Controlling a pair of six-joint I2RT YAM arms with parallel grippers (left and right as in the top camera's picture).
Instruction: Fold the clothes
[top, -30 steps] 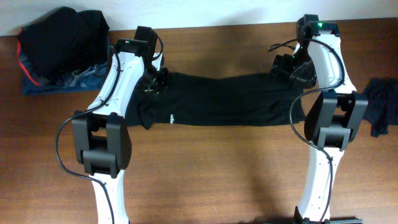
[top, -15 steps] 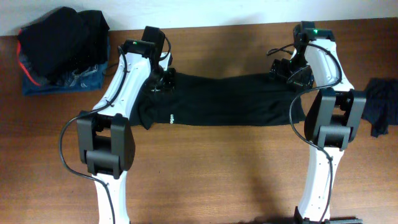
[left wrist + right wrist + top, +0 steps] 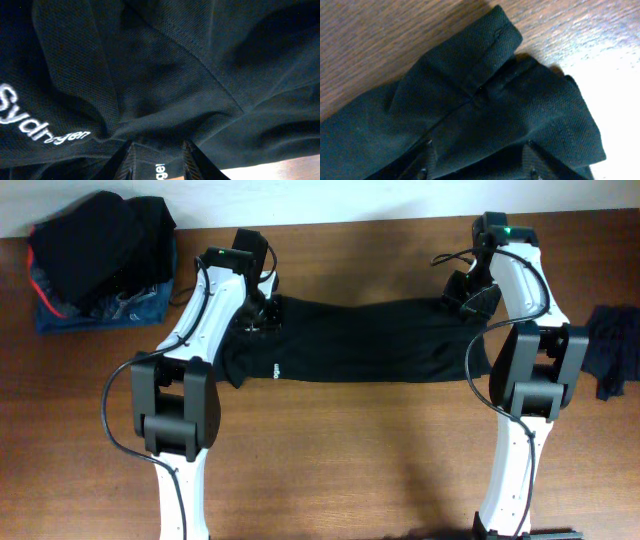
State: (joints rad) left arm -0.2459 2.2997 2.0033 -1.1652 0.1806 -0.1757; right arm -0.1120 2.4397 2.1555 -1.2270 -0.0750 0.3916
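Tension must be even: left gripper (image 3: 159,152) hovers part open over the soft black T-shirt (image 3: 370,340), right gripper (image 3: 477,155) straddles its corner, hold unclear.

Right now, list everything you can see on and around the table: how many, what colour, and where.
T-shirt: one, black with a small white logo, stretched flat, centre.
Clothes pile: one heap, black over blue with a red edge, far left corner.
Dark cloth: one, near black, right edge, partly out of frame.
Table: one, brown wood, under everything.
Left arm: one, white and black, at the shirt's left end.
Right arm: one, white and black, at the shirt's right end.
Left end effector: one, part open above the shirt.
Right end effector: one, fingers apart astride the shirt's corner.
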